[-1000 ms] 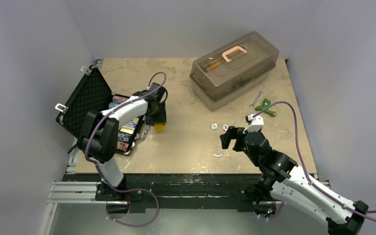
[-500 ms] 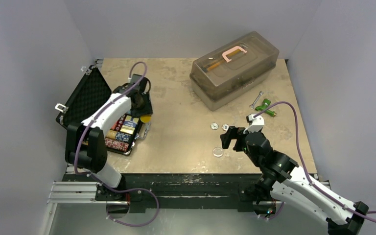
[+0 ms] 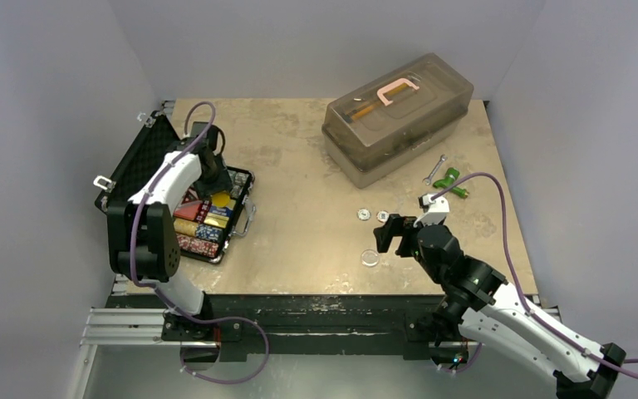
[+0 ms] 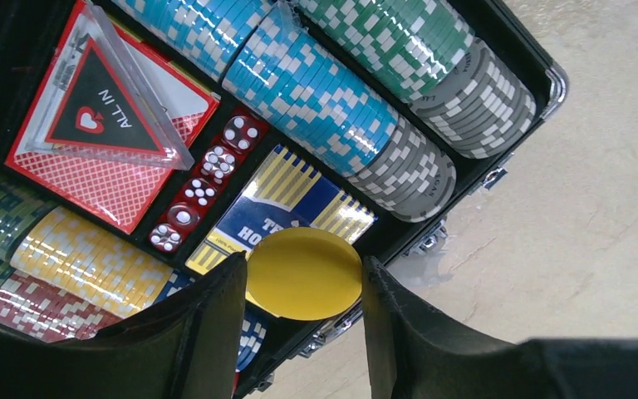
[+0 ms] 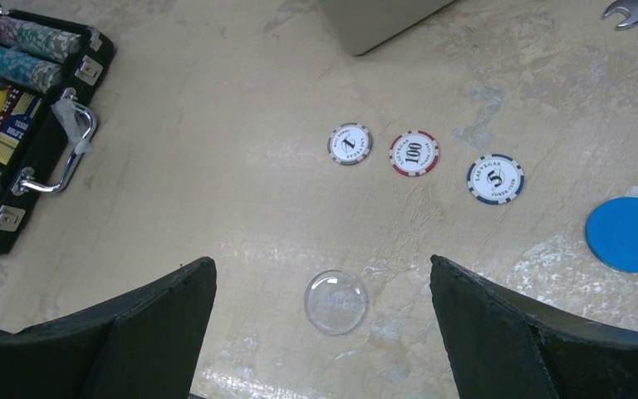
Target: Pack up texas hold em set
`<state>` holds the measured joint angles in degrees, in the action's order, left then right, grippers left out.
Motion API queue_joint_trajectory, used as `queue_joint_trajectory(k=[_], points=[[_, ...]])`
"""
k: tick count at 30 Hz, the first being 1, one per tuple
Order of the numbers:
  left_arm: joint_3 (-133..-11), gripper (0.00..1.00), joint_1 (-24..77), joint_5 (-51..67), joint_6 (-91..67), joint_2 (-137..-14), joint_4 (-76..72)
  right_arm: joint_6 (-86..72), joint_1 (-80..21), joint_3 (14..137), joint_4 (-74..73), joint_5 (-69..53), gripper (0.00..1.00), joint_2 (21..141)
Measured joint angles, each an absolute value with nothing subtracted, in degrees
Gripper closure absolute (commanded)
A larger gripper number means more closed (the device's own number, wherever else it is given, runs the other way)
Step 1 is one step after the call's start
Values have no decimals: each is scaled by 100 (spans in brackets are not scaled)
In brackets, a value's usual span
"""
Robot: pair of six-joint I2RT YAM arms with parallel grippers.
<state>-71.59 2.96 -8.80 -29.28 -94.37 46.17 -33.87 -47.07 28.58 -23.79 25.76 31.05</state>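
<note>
Item: flat black hinged briefcase (image 3: 145,169), open at the table's left edge, foam lid raised.
Contents: rows of blue, green, grey and yellow chips; clear triangular "ALL IN" token (image 4: 100,108) lying on the red card box (image 4: 137,189); red dice (image 4: 208,176).
Left gripper (image 4: 303,268): clenched on a plain yellow round disc (image 4: 299,289), above the tray near the handle side.
Right gripper (image 5: 322,266): released, jaws wide, over a clear round disc (image 5: 336,302) on the table.
Loose on the table: three printed chips (image 5: 414,154), blue disc (image 5: 629,233).
</note>
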Motion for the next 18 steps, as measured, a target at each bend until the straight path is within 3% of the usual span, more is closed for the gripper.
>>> queue_joint_trajectory(k=[18], points=[[-7218, 62, 226, -873, -2939, -10184, 4506, -3387, -4707, 2858, -2355, 2574, 1, 3116]])
